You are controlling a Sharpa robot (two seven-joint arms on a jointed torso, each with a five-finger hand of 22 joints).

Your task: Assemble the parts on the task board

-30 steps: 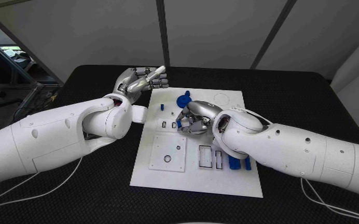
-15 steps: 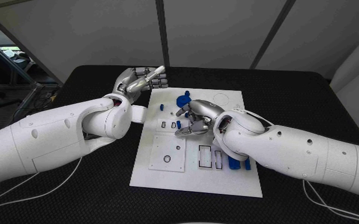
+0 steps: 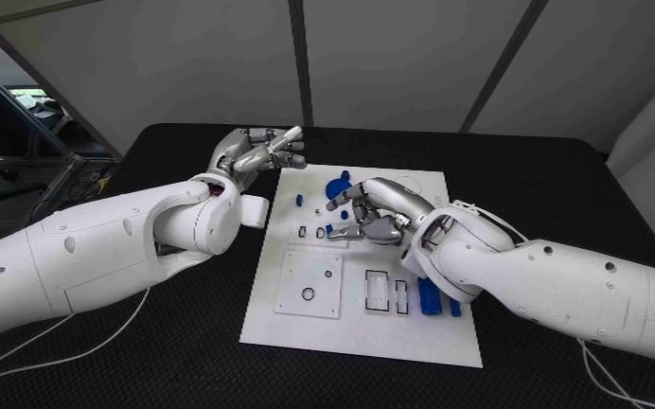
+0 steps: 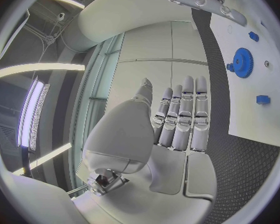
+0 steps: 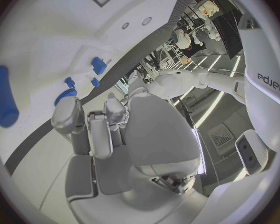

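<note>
At upper left of the head view the left hand (image 3: 259,151) hovers empty, fingers loosely apart, beside the task board (image 3: 334,319). At centre the right hand (image 3: 371,210) hangs over the board, fingers half-curled; whether it pinches anything I cannot tell. The blue gear (image 3: 334,185) above it looks light, rigid and slick, best pinched by its rim.

I'm looking at the black table (image 3: 546,172), its surface finely textured. Behind it stand grey wall panels (image 3: 396,40) split by dark seams. A white cable (image 3: 82,338) trails over the table's near left part, another (image 3: 601,371) at near right.
</note>
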